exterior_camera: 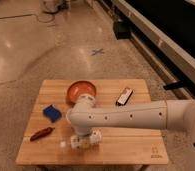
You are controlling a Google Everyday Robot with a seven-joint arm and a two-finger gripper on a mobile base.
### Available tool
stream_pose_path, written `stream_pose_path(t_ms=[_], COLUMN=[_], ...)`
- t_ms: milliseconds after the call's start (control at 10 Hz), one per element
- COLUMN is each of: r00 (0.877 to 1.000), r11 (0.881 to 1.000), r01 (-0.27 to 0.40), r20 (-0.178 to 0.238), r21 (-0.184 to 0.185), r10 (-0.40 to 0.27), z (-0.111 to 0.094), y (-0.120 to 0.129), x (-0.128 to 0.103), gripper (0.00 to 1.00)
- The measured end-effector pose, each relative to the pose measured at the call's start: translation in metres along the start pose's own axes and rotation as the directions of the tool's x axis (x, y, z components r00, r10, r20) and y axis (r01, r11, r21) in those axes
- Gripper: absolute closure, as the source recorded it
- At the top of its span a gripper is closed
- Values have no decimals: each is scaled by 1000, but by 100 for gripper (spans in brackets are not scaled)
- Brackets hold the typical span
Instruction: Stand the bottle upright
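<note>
My gripper (86, 141) is low near the front edge of the wooden worktop (141, 147), left of centre. It's pinched on the small pale translucent plastic bottle (72, 144), which is held on its side above the table, cap pointing left. Open room front-right; red pepper-shaped object (42, 133) near the left edge.

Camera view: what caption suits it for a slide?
The tool, low at the front of the light wooden table, shut on a small pale plastic bottle held above it.
</note>
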State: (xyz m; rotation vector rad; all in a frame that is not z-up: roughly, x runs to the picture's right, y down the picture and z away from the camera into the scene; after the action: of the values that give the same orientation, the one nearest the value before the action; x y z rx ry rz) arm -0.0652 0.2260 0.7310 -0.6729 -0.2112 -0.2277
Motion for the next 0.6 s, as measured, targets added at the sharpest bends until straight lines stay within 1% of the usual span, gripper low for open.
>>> stream_pose_path(t_ms=[200, 300, 400, 600], r00=[999, 998, 997, 993], r11=[1000, 999, 999, 998], r01=[-18, -23, -24, -31], r20=[34, 57, 71, 112], r21=[19, 33, 42, 58], r10=[18, 21, 21, 24], z=[-17, -28, -36, -51], y=[-17, -27, -33, -44], x=[19, 33, 44, 73], gripper=[100, 100, 100, 100])
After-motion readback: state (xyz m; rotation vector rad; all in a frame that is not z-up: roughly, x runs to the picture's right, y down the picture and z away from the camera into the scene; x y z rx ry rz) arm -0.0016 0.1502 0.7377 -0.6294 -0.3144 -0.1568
